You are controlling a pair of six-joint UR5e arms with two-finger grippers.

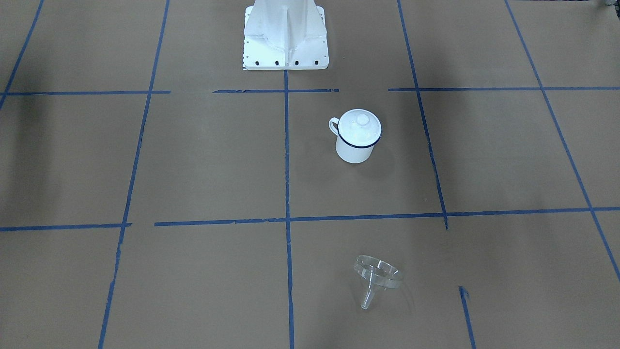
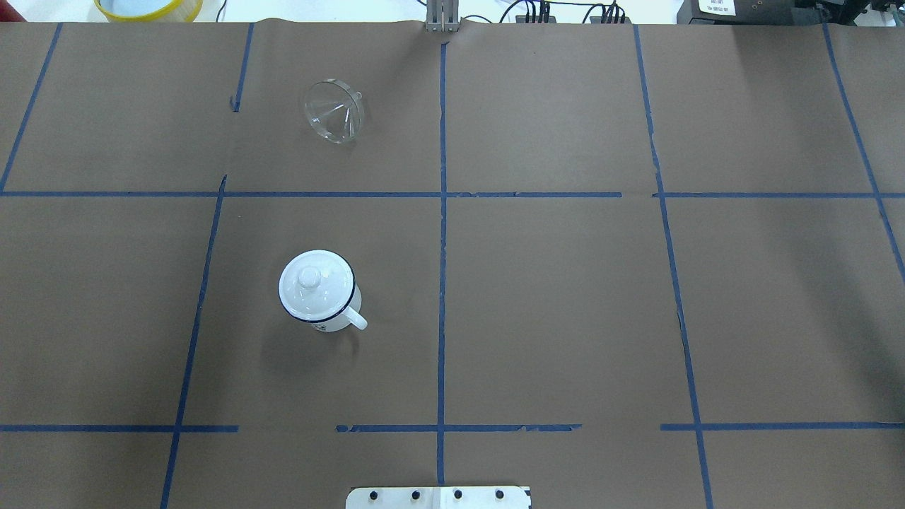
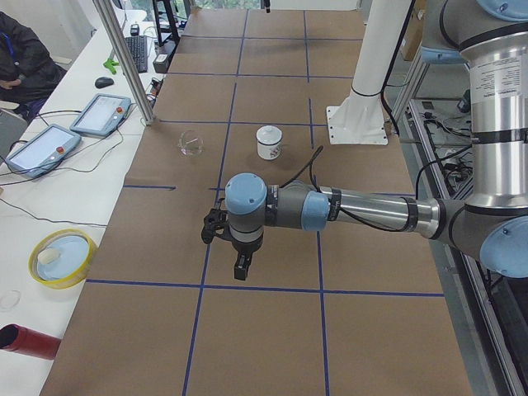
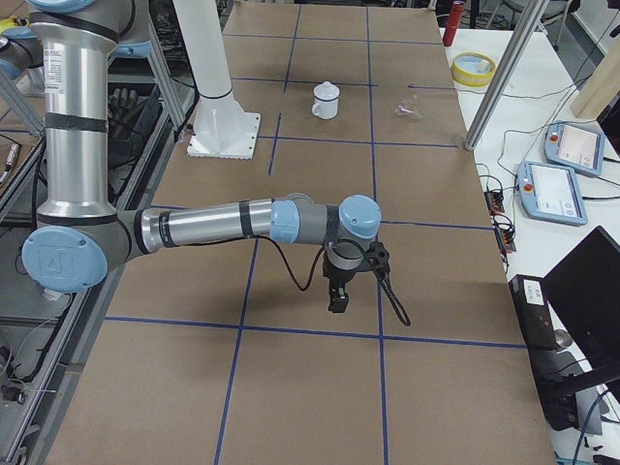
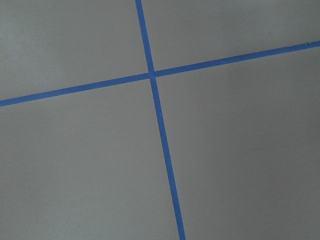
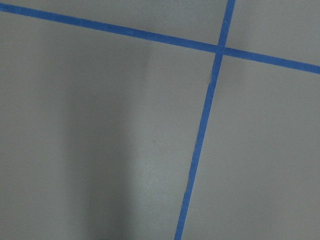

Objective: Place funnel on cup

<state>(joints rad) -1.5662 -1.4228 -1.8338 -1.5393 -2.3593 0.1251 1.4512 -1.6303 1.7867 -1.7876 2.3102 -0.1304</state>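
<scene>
Closest to the left side camera, the left gripper (image 3: 240,271) hangs well apart from the cup (image 2: 316,291); open or closed, I cannot tell. Nothing is done yet: a lid (image 2: 311,279) covers the cup, and the funnel (image 2: 334,112) lies tipped over, well beyond the cup from the robot's base (image 2: 438,497). Only the side views show either gripper; the right gripper (image 4: 337,298), equally unreadable, hangs far from the cup.

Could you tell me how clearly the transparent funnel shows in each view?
Overhead exterior: the funnel is sharp, with faint highlights on its rim. Exterior front-facing: clear, pale against the table. Exterior left and right: small, almost lost. Wrist views: not in frame.
</scene>
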